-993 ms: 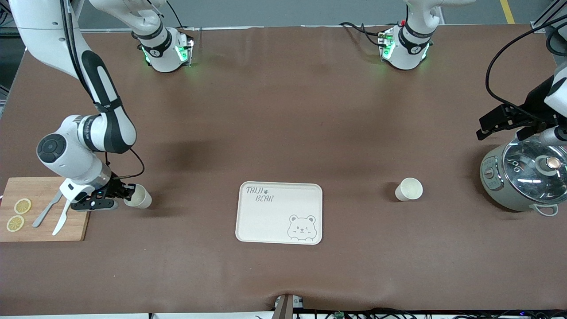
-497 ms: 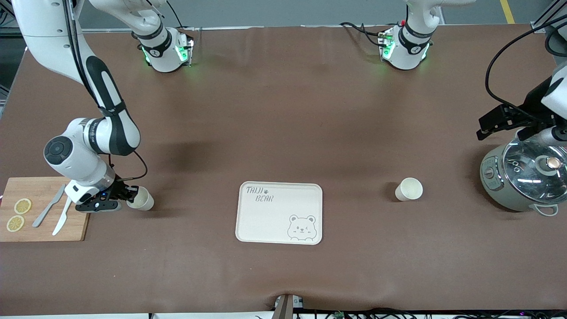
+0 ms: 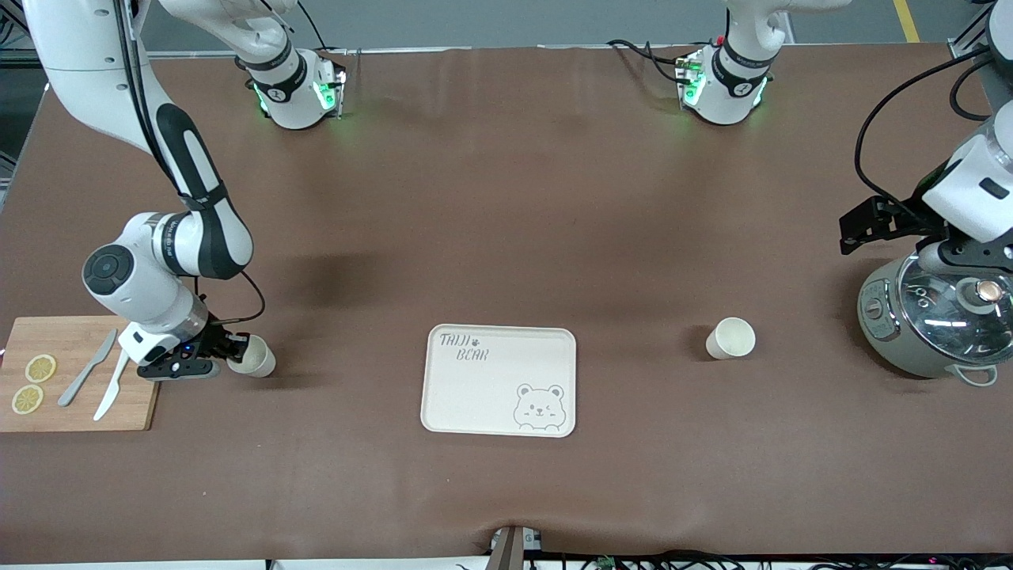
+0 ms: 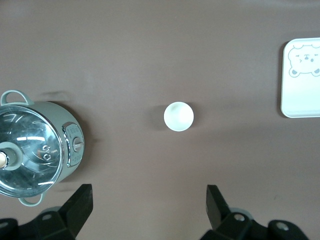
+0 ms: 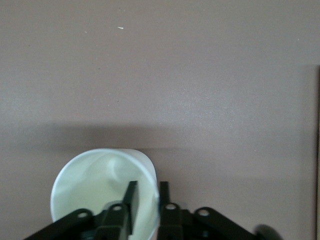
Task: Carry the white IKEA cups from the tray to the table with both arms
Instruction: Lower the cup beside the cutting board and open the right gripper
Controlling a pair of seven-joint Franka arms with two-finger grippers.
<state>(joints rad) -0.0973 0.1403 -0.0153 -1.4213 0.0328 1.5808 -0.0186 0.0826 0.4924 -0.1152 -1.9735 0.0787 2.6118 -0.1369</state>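
One white cup (image 3: 257, 358) stands on the brown table beside the cutting board, at the right arm's end. My right gripper (image 3: 233, 349) is low at its rim. In the right wrist view the gripper (image 5: 146, 186) straddles the cup's (image 5: 95, 185) wall, one finger inside and one outside, slightly parted. The other white cup (image 3: 730, 338) stands upright and alone between the tray and the pot. My left gripper (image 3: 870, 222) hangs wide open over the table beside the pot, well away from that cup (image 4: 178, 116). Nothing is between the left gripper's (image 4: 149, 200) fingers.
A cream tray (image 3: 498, 380) with a bear drawing lies mid-table; its edge (image 4: 300, 95) shows in the left wrist view. A grey-green pot (image 3: 934, 317) with a glass lid stands at the left arm's end. A wooden board (image 3: 134, 404) bears two knives and lemon slices.
The right gripper stayed almost in place with the cup, and its fingers have parted a little. The left arm's hand turned a little, still open.
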